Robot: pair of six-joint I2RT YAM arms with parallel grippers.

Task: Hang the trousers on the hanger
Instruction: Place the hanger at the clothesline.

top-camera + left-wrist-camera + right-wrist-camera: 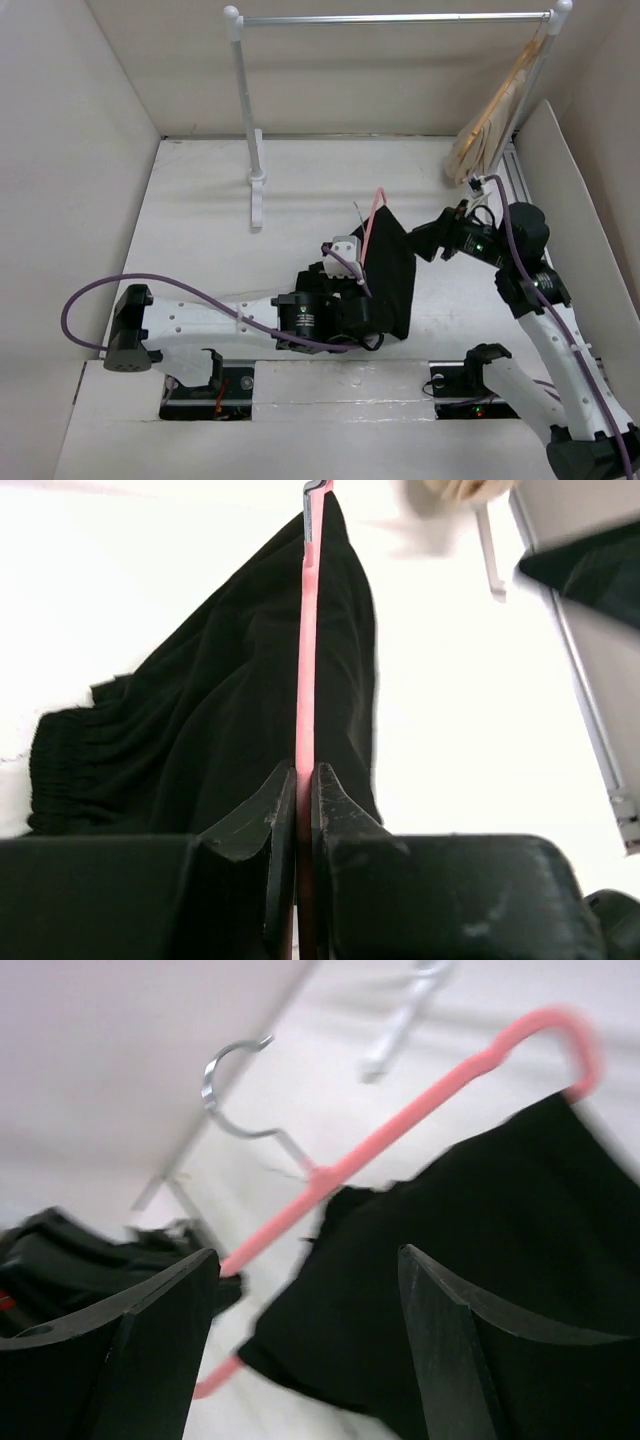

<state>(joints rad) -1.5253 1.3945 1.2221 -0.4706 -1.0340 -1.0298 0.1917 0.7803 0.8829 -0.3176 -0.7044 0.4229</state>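
1. The trousers [392,285] hang over the hanger [372,222], draped on both sides of its pink bar, just ahead of the left gripper [305,775].
2. The left gripper is closed on the hanger's bar, which stands on edge between its fingers.
3. The right gripper [308,1255] has its jaws wide apart and holds nothing; the cloth and the hanger's metal hook [235,1090] are close in front of it.
4. Far beyond both grippers, a rack [390,18] carries a beige garment on a hanger at its right end.
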